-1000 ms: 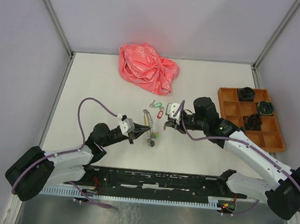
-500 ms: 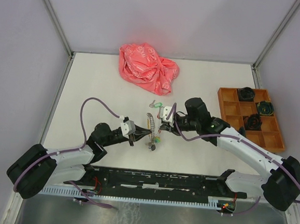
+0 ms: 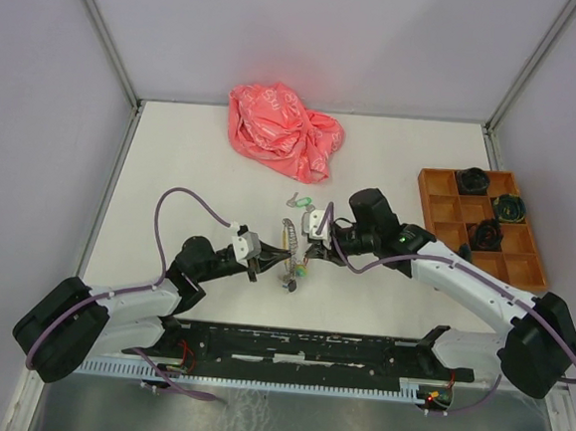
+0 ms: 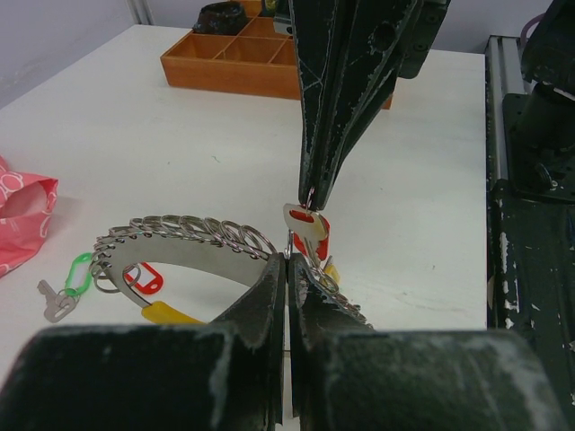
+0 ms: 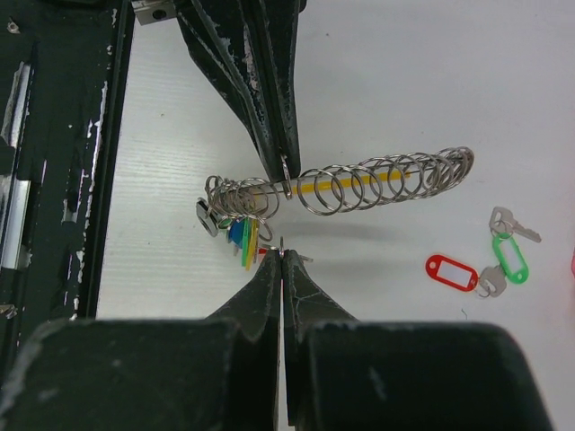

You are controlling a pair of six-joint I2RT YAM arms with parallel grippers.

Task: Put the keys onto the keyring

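On the white table the crumpled pink bag lies at the far side and the orange tray sits to the right, both well apart from the work. My two arms meet near the middle of the table.

The left gripper has its fingers pressed together on the wire of the keyring. The ring lies between the arms, its row of small rings fanned along the wire and its bunch of tagged keys hanging at the near end.

The right gripper is likewise pinched tight, holding a red-tagged key by its small split ring. In the left wrist view that key hangs just above the spot where my left fingers hold the wire, touching it or nearly so; I cannot tell which.

Two loose keys, one with a red tag and one with a green, lie on the table just beyond the ring.

I judge this to be the threading step for the red-tagged key. Next I need a small, steady move to bring its split ring over the wire's open end, which I cannot make out here, while the left side holds firm.
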